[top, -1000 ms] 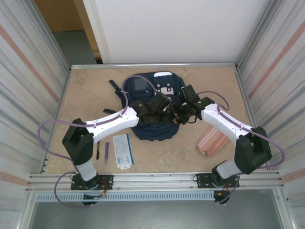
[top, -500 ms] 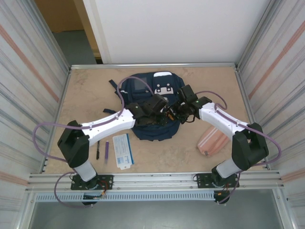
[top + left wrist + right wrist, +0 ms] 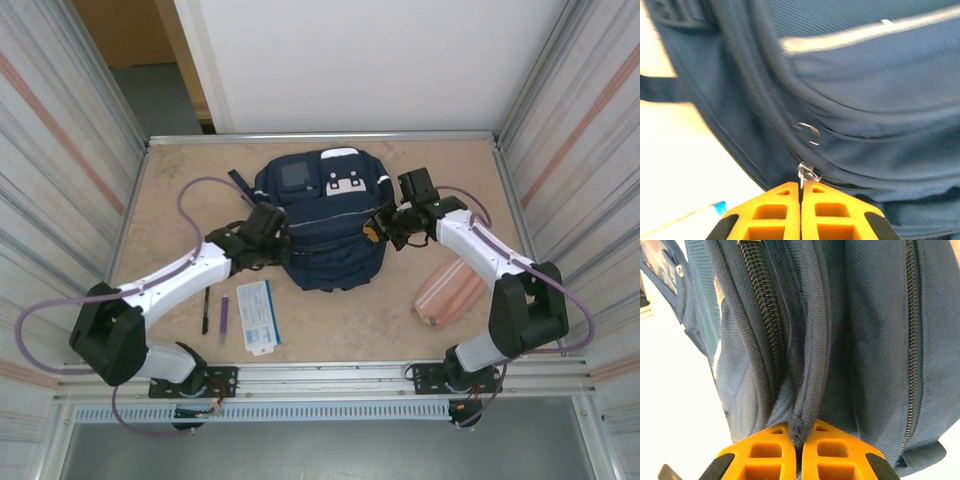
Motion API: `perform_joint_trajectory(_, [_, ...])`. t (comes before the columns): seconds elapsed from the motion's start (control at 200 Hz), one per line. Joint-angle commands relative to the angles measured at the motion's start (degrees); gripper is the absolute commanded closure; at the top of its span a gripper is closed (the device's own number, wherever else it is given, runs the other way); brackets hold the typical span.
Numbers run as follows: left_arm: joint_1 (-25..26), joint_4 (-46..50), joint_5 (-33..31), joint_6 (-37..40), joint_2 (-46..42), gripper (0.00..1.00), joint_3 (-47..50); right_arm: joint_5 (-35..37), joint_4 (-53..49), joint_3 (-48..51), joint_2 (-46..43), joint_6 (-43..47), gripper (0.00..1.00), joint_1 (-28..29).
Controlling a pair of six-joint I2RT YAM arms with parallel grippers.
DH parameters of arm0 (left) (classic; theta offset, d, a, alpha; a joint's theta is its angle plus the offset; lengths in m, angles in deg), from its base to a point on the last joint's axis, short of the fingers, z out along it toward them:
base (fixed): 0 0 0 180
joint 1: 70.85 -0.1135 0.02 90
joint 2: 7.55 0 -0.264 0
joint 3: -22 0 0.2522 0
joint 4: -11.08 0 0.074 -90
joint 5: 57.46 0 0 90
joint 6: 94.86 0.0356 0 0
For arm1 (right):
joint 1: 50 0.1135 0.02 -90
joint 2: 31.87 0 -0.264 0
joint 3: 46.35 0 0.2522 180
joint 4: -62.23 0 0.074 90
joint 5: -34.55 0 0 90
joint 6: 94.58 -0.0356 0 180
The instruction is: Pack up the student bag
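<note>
From above, the bag point(image 3: 325, 225) lay flat on the table point(image 3: 180, 190), about mid-width and toward the far side. The left arm stretched low from its base, its forearm slanting up and right, and the left gripper point(image 3: 272, 240) sat at the bag's left edge. The right arm bent sharply at the elbow, its forearm running back up and left to bring the right gripper point(image 3: 385, 228) to the bag's right edge. A pink pouch point(image 3: 450, 293) lay partly under that forearm. Two pens point(image 3: 224, 318) and a booklet point(image 3: 257, 315) lay near the front left.

At the left wrist, the left gripper point(image 3: 801, 192) had its jaws pressed together, pinching a metal zip pull point(image 3: 805, 174) on the bag point(image 3: 865, 75).

At the right wrist, the right gripper point(image 3: 799, 440) had its jaws closed on a raised seam of the bag point(image 3: 865, 340), just beside a zip point(image 3: 760, 295).
</note>
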Motion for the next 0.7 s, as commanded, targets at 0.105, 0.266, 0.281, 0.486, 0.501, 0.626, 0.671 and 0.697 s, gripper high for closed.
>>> perform_joint_trajectory(0.105, [0.5,-0.9,3.6,1.6,-4.1,1.00,-2.6,0.4,-3.4,-2.0,-0.5,6.1,0.64,-3.2])
perform_joint_trajectory(0.266, [4.8,-5.7,7.6,-1.0,-0.4,1.00,-4.7,4.1,-4.5,0.5,-3.8,-1.8,0.30,1.9])
perform_joint_trajectory(0.281, [5.1,-6.2,8.0,-1.3,0.0,1.00,-5.0,4.9,-4.9,0.6,-4.2,-2.7,0.29,2.8])
perform_joint_trajectory(0.486, [8.7,-8.2,11.0,-2.5,4.6,1.00,-10.3,12.3,-5.6,1.0,-5.5,-13.5,0.26,12.4])
perform_joint_trajectory(0.501, [8.9,-8.4,11.0,-2.4,4.8,1.00,-10.4,12.7,-5.5,0.9,-5.4,-13.7,0.26,12.6])
perform_joint_trajectory(0.626, [9.0,-8.5,11.6,-2.6,5.9,1.00,-11.0,15.0,-5.5,-1.0,-1.8,-13.7,0.30,13.4])
perform_joint_trajectory(0.671, [9.0,-8.5,11.7,-2.7,5.6,1.00,-10.7,15.2,-4.4,-1.2,-0.5,-13.8,0.34,13.4])
perform_joint_trajectory(0.697, [9.0,-8.8,11.7,-2.6,5.3,1.00,-10.2,15.1,-3.5,-1.2,0.2,-13.8,0.41,13.3])
